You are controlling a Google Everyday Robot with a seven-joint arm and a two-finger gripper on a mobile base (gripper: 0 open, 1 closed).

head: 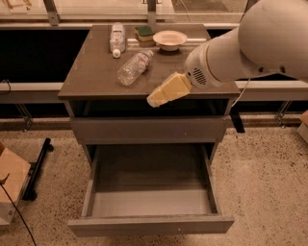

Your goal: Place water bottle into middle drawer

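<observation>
The middle drawer [150, 224] stands open at lower centre, yet the water bottle [134, 67] lies ungrasped on the surface [94, 77] above, the empty hand [155, 99] at centre, its spread impossible to tell.

You're looking at a lab or office test space, not a home: speckled terrazzo floor [269, 173], a grey metal cabinet [144, 129] set against metal-framed glazing [96, 7] along the top of the frame, and a cardboard box [10, 185] and loose cable [14, 211] at lower left. The gripper [156, 97] hangs mid-frame at the front edge of the tabletop [96, 72].
</observation>
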